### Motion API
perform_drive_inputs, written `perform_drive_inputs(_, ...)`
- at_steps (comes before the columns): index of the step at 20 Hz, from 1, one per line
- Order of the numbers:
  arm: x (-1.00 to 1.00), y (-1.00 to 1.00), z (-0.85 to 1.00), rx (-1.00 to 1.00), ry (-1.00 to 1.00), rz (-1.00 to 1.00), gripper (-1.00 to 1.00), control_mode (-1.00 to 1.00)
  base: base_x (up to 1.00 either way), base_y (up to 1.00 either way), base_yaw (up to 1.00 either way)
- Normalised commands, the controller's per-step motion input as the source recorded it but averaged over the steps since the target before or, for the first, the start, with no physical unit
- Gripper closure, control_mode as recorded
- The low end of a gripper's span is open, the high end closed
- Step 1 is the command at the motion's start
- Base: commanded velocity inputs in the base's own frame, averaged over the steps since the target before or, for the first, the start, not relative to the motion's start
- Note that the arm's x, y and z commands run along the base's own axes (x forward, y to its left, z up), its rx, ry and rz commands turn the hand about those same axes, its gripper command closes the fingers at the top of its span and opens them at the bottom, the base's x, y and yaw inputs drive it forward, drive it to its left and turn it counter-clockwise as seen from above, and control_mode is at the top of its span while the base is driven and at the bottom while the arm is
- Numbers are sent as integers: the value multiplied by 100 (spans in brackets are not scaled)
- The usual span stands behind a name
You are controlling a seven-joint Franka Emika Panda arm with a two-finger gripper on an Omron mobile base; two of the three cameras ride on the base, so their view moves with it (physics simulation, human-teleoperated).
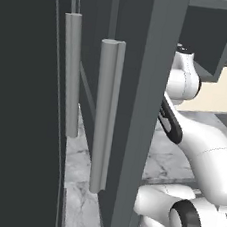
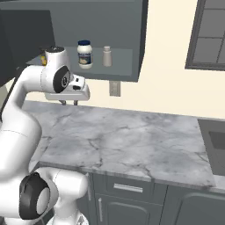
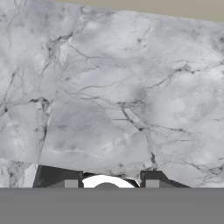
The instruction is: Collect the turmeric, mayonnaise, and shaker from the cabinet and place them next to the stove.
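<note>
Mayonnaise (image 2: pixel 85 53): upright on the grey shelf (image 2: pixel 118 66) inside the cabinet (image 2: pixel 101 26), white body, blue lid, label facing outward. Located above and slightly right of the tool (image 2: pixel 69 103), well clear of it, no contact.

Shaker (image 2: pixel 107 56): upright on the same shelf, just right of the mayonnaise, apart from it. Farther right of the tool than the mayonnaise, also higher.

Turmeric (image 2: pixel 44 58): mostly hidden behind the arm's wrist joint; only a sliver of amber-yellow visible at the left end of the shelf. Exact seating not discernible.

Tool: pointed down at the marble desk (image 2: pixel 132 140), hanging above it and below shelf level. Fingers (image 3: pixel 59 179) open with a clear gap, nothing pinched between them. In the hand view, dark fingertips at the bottom edge over bare marble veining.

Cabinet: door swung open toward the base, seen edge-on in the left base view, with two long silver bar handles (image 1: pixel 104 114) vertical on the door faces.

Surroundings: cream wall behind the desk with an outlet plate (image 2: pixel 114 88) under the cabinet; window (image 2: pixel 206 35) at upper right; dark base cabinets (image 2: pixel 132 197) below the desk edge.
</note>
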Motion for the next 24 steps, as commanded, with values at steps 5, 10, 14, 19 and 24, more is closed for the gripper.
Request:
perform_drive_inputs(5,-22,0,0,0,-11,0,-100,-100,0,0,0)
perform_drive_inputs(10,-35,-1,8,-10,-36,0,-100,-100,0,0,0)
perform_drive_inputs(14,-19,0,25,-7,-39,0,-100,-100,0,0,0)
perform_drive_inputs(19,1,-1,46,0,-36,0,-100,-100,0,0,0)
perform_drive_inputs(24,15,0,67,10,-26,0,-100,-100,0,0,0)
